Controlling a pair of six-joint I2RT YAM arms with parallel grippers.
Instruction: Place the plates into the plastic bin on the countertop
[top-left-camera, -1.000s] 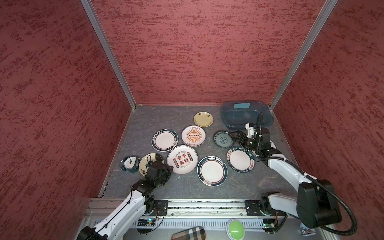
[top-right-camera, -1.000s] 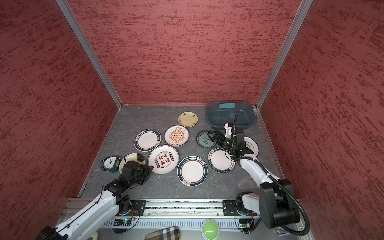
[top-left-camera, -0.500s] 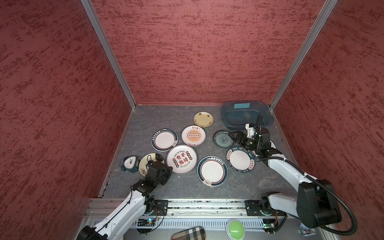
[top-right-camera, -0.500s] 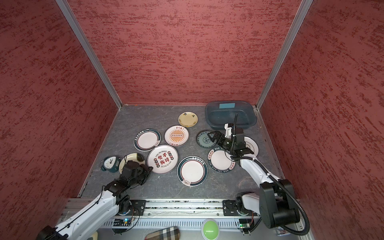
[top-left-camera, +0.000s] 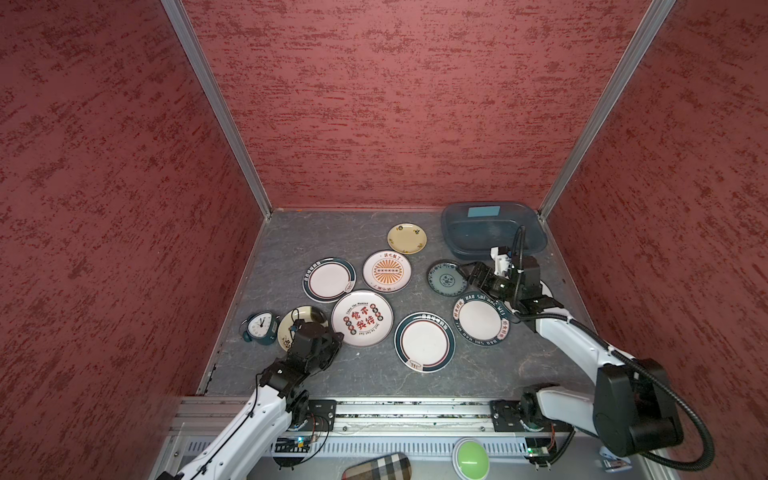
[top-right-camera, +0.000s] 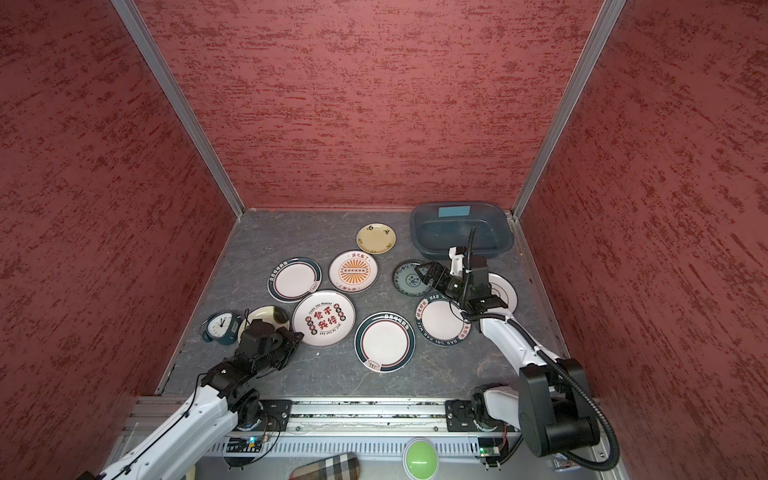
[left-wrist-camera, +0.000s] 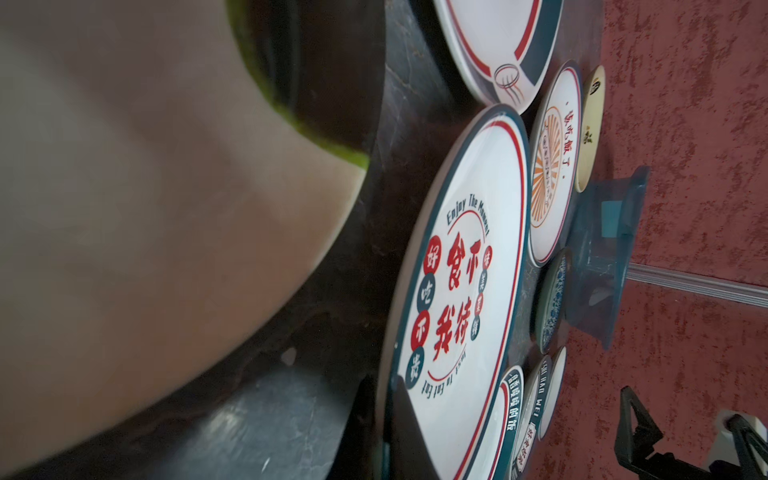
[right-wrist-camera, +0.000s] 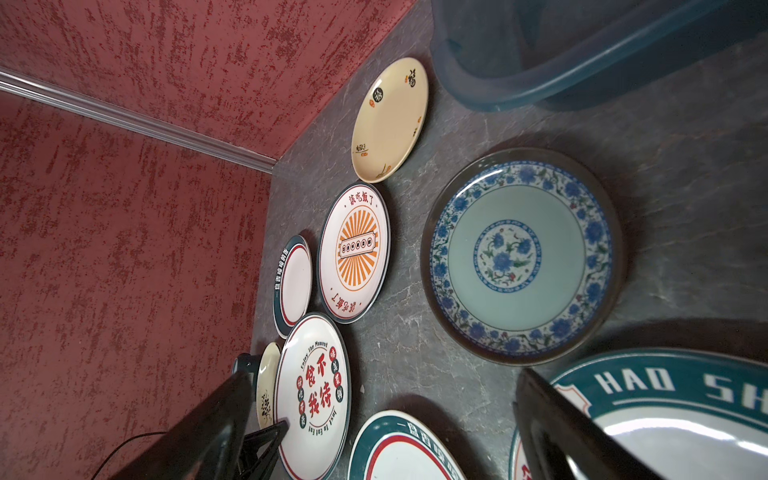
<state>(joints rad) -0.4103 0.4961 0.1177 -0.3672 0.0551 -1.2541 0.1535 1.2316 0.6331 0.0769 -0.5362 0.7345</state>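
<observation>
Several plates lie on the countertop (top-left-camera: 291, 237). My left gripper (top-left-camera: 335, 337) (left-wrist-camera: 388, 424) is shut on the near-left rim of the white plate with red characters (top-left-camera: 362, 318) (left-wrist-camera: 465, 266). A cream plate (top-left-camera: 296, 320) lies partly under that arm. My right gripper (top-left-camera: 467, 275) (right-wrist-camera: 382, 419) hangs open, holding nothing, between the small teal patterned plate (top-left-camera: 445, 277) (right-wrist-camera: 519, 255) and the "HAO SHI" plate (top-left-camera: 480, 319). The plastic bin (top-left-camera: 457, 241) (right-wrist-camera: 561, 79) sits empty at the back right.
A teal alarm clock (top-left-camera: 260, 328) stands left of the cream plate, near the left wall. Also on the countertop are a cream-yellow plate (top-left-camera: 407, 238), a sunburst plate (top-left-camera: 387, 271) and two teal-rimmed plates (top-left-camera: 329, 279) (top-left-camera: 424, 341). Red walls enclose three sides.
My left gripper has closed the last bit onto the red-character plate's rim. The right arm and the other plates have not moved.
</observation>
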